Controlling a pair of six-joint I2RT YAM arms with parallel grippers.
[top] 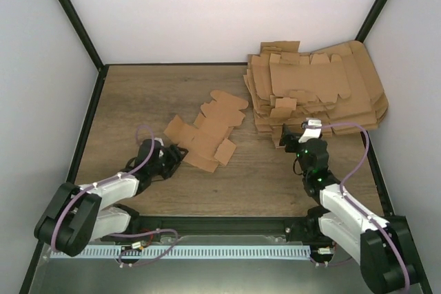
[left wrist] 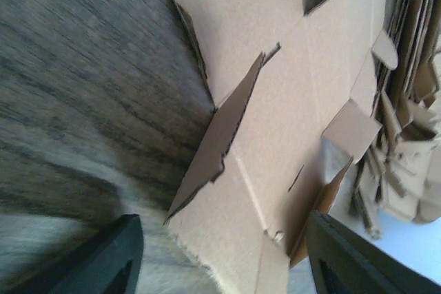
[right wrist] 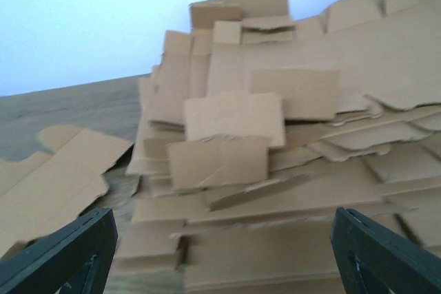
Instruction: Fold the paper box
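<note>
**One loose sheet mid-table, one pile at upper right, both grippers spread**

**Markings.** The paper box (top: 207,131) is a single die-cut sheet lying unfolded at the centre of the top view. Every visible face is plain brown. The pile of flat sheets (top: 313,87) in the upper right shows the same plain brown surfaces.

**Left gripper.** The left gripper (top: 178,153) sits low, lower left of centre, at the sheet's lower-left edge. In the left wrist view its two dark fingers (left wrist: 103,259) stand well apart at the bottom corners, and the sheet's near edge lies between them. Whether either finger touches the cardboard cannot be told. At the middle of that view a narrow flap tilts up off the sheet.

**Right gripper.** The right gripper (top: 289,134) is right of centre, at the pile's lower-left corner. In the right wrist view its fingers (right wrist: 65,256) are spread wide with nothing between them. The pile's front edge lies directly ahead.

**Edges.** The pile's edges are ragged, with tabs and flaps projecting unevenly. Its right side reaches the black frame rail (top: 375,163) along the table's right border. The sheet and pile are close but apart, with a narrow strip of bare wood between them.

**Open room.** Bare table (top: 131,101) extends across the left and upper left of the top view. More bare wood runs along the lower centre between the two arms.
</note>
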